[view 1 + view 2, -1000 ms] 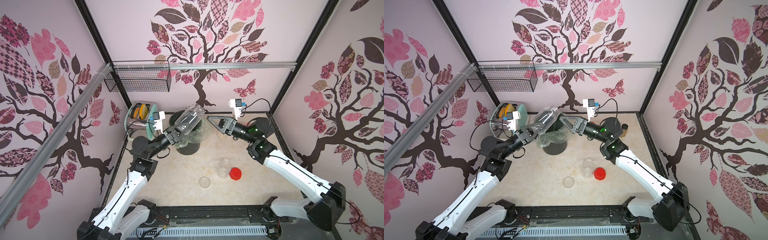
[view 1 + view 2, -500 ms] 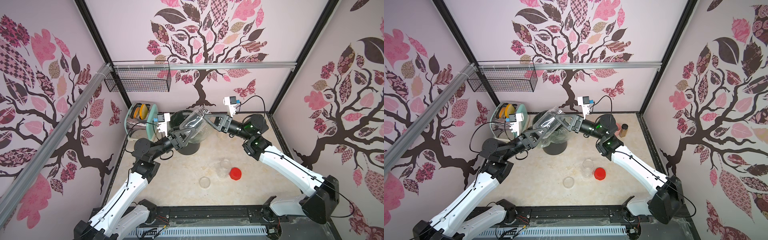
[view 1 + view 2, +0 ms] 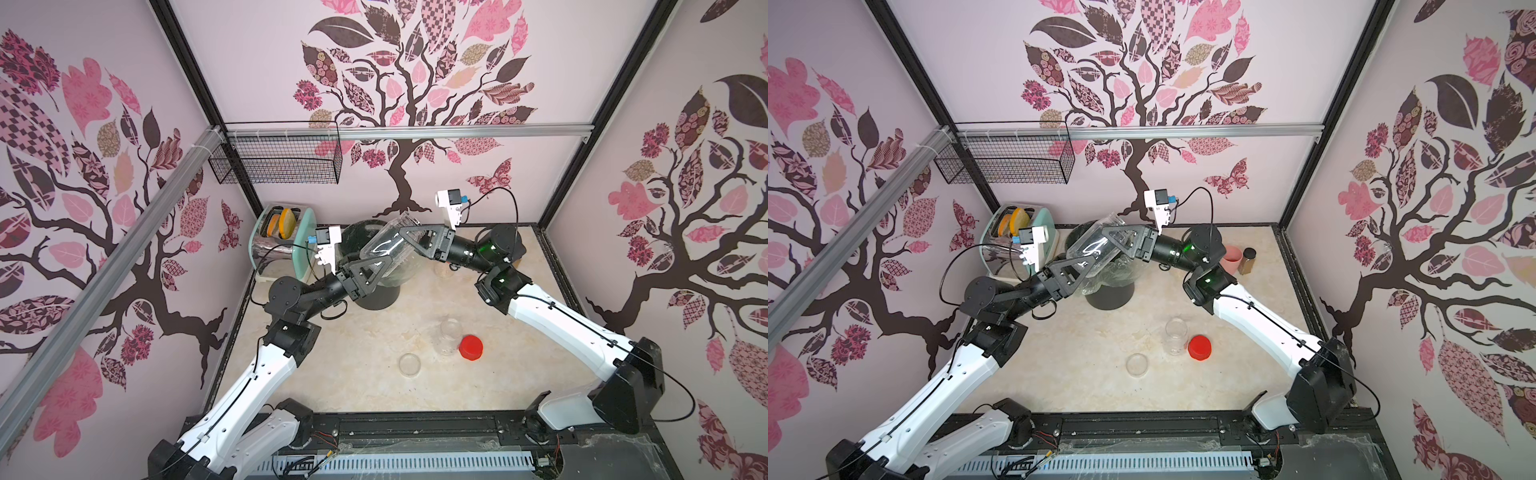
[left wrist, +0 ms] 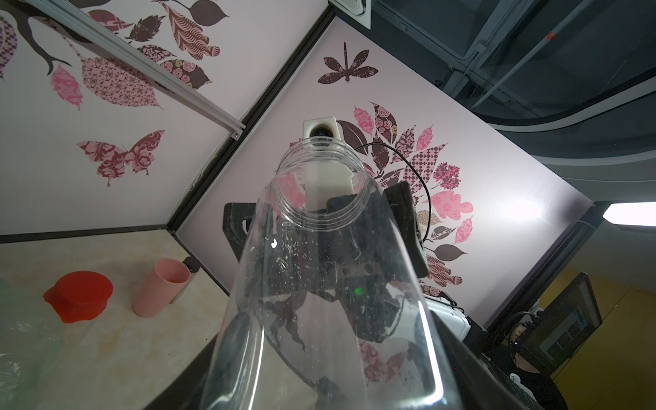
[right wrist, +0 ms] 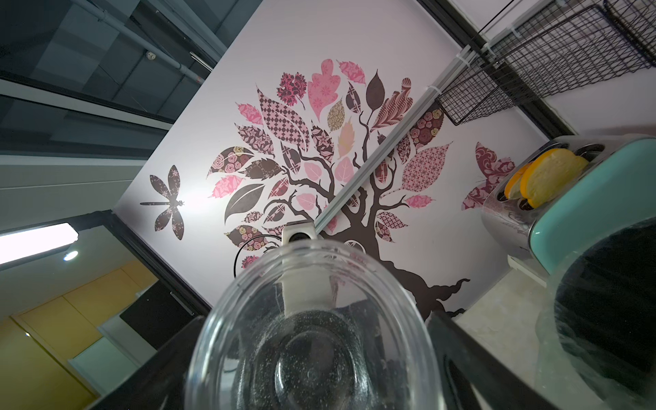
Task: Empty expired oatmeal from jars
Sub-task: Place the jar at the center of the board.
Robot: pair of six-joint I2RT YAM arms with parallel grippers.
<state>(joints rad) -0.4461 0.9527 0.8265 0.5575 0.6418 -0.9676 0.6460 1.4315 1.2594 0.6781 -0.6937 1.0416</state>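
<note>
Top views, both of them, are showing me holding a clear jar (image 3: 386, 249) tilted above the black bin (image 3: 376, 297), with its open mouth pointing up toward the back wall. My left pincer (image 3: 384, 266) is clamping the jar at its base end. My right pincer (image 3: 405, 241) is reaching in from the opposite side, and its jaws are standing wide on either side of the mouth end. I cannot tell whether they are pressing on it. On the table (image 3: 353, 374) a second jar (image 3: 449, 336) is standing upright and lidless. A red lid (image 3: 471, 348) is lying just beside it and a clear lid (image 3: 409, 365) is lying near. A toaster (image 3: 282, 241) is sitting in the back corner, and a pink cup (image 3: 1231, 257) and a brown bottle (image 3: 1248, 259) are standing behind my right arm.

Left wrist view is looking along the jar (image 4: 319, 284) toward its mouth. The oatmeal (image 4: 284, 248) is showing only as pale specks clinging to the inner wall. My right pincer is straddling the jar beyond them.

Right wrist view is looking down the jar's mouth (image 5: 312, 337). My right jaws are flanking it, wide apart, with the bin (image 5: 610, 301) off to one side.
</note>
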